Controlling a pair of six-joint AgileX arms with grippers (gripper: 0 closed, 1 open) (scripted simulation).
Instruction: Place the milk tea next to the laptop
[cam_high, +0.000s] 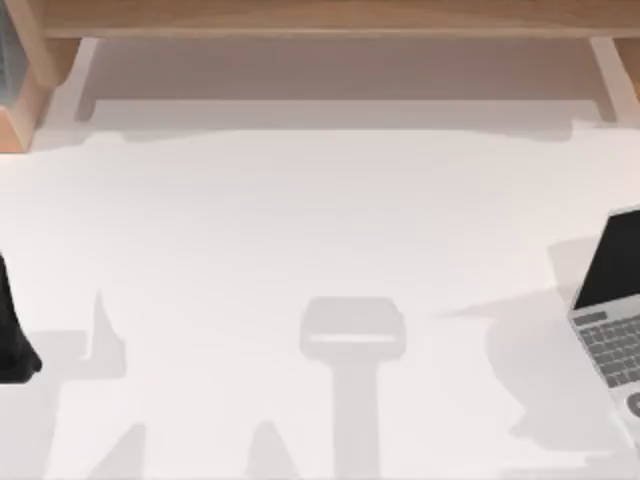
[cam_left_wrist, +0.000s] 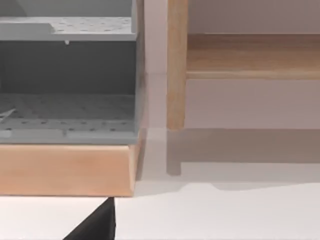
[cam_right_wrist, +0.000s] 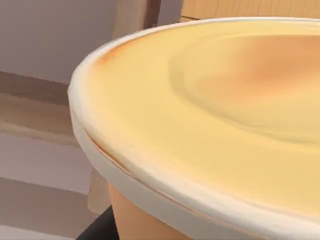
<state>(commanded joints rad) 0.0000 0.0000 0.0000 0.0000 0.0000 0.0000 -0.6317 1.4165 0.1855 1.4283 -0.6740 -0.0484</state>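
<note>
My right wrist camera sits very close to the milk tea (cam_right_wrist: 210, 115), right above its creamy top and pale rim. I cannot tell if my right end effector is grasping it. The laptop (cam_high: 612, 300) lies open at the tabletop's (cam_high: 300, 230) right edge. My left arm (cam_high: 12, 335) waits at the left edge.

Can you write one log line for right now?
milk tea: close under right wrist camera | laptop: table's right edge, open | left arm: parked left edge

My table (cam_high: 320, 260) lies open across its middle; only the laptop (cam_high: 612, 300) blocks the right edge, a wooden shelf (cam_high: 320, 18) the far edge.
</note>
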